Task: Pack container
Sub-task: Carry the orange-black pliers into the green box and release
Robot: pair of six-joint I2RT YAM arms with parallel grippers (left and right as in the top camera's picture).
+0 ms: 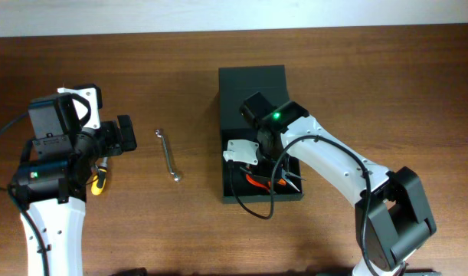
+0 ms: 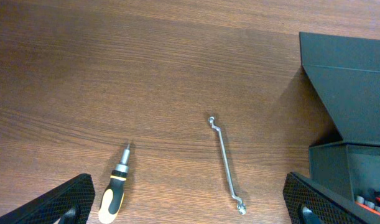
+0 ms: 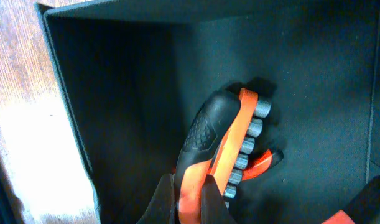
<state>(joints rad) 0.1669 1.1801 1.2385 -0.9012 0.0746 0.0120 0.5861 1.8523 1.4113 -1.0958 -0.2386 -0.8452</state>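
Right gripper (image 3: 188,200): clenched on orange-black handle (image 3: 205,143) inside container (image 1: 253,80).
Left gripper (image 1: 127,135): released above tabletop (image 1: 371,69).
Around it: wrench (image 1: 168,154) at 3 o'clock, screwdriver (image 1: 100,179) at 7.

Left gripper (image 2: 190,208) wide open, dark fingers (image 2: 65,202) only showing at the two bottom corners, nothing between them but table (image 2: 115,68). Brown wood grain surface. Screwdriver (image 2: 115,190) with yellow-and-black handle lies lower left, tip pointing up-frame. Thin metal wrench (image 2: 226,163) lies flat near centre, slightly slanted, well apart from the screwdriver. Container (image 2: 348,171) at right edge, dark, lid (image 2: 351,74) open and lying back. Small red-tipped items (image 2: 371,201) just visible inside at bottom right; can't tell what they are.
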